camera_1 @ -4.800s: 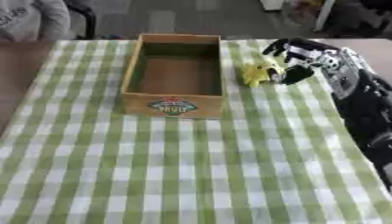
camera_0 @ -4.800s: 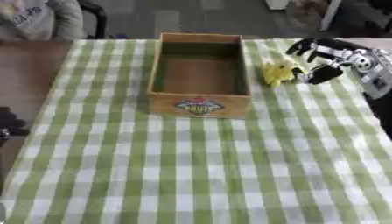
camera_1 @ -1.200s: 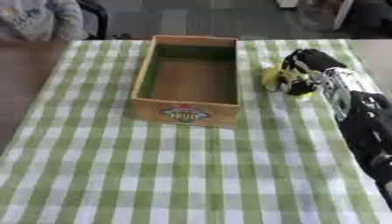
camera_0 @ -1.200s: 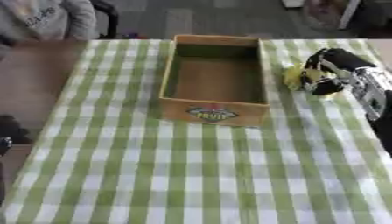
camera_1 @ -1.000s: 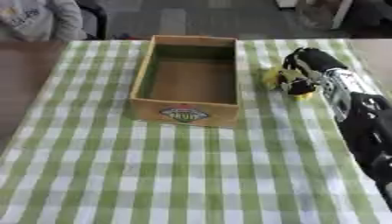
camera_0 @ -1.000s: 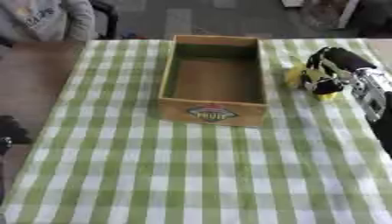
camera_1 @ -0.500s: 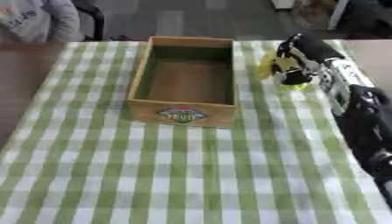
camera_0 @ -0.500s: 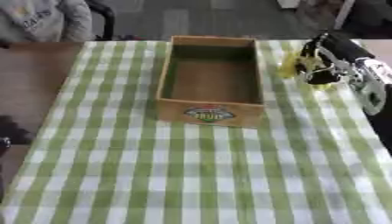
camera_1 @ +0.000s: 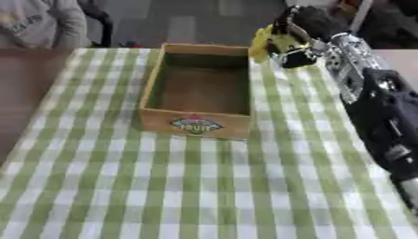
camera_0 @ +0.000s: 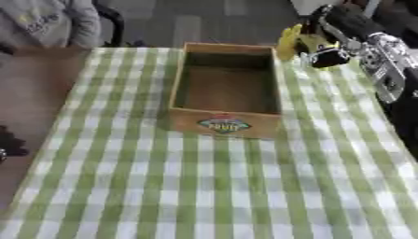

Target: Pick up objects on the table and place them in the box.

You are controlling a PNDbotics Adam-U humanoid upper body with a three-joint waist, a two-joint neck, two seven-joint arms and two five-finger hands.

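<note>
A yellow object, shaped like a small bunch of bananas, hangs in my right hand, whose fingers are curled round it. The hand holds it lifted off the cloth, just right of the far right corner of the wooden box. The box is an open brown crate with a fruit label on its near wall, and its inside shows nothing. A small dark part of my left hand shows at the left edge, too little to tell its fingers.
A green and white checked cloth covers the table. A bare brown tabletop strip lies to the left. A person in grey sits at the far left edge.
My right hand has closed on the yellow object, lifted it off the cloth and carried it up and left toward the box's far right corner. The camera has also shifted.
</note>
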